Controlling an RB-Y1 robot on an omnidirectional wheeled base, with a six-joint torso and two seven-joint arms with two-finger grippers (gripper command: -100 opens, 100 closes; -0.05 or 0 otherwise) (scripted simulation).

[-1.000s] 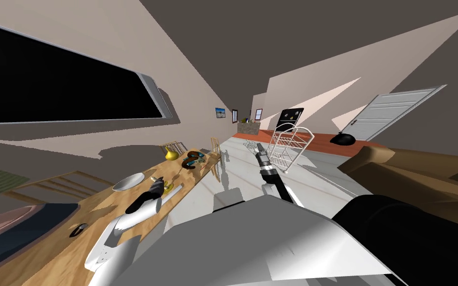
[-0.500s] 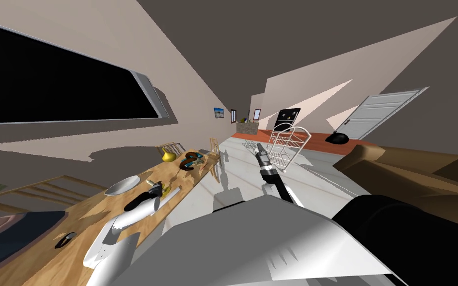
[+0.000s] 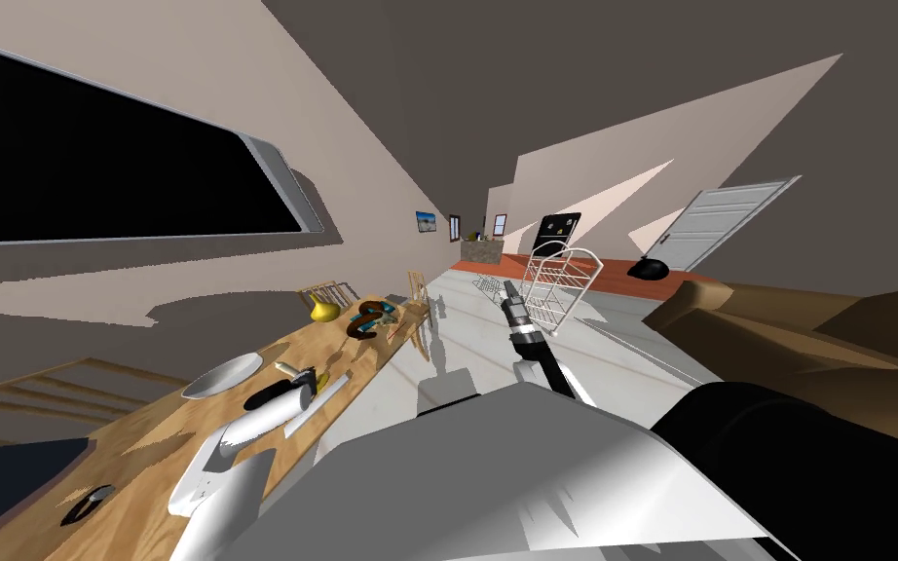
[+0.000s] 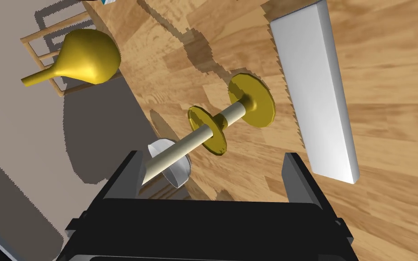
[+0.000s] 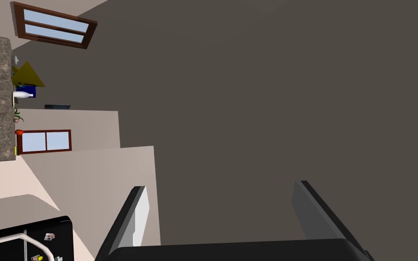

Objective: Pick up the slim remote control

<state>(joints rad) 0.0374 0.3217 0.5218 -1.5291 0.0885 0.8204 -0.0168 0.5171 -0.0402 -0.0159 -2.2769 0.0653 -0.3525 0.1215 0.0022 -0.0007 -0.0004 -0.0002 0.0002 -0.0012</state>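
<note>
Left pincer [image 4: 212,156] hangs over a wooden table [image 4: 385,136], jaws wide and empty. The remote [image 4: 314,90], a slim white slab, lies flat just outside one finger. A gold spindle [image 4: 209,131] lies between the jaws instead. For a good grip, shift sideways until the jaws straddle the remote's narrow width, clear of the spindle, then lower. Right pincer [image 5: 219,186] is raised aside, also wide.

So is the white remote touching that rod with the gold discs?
Apart. The left wrist view shows bare table between the remote and the nearest gold disc.
</note>
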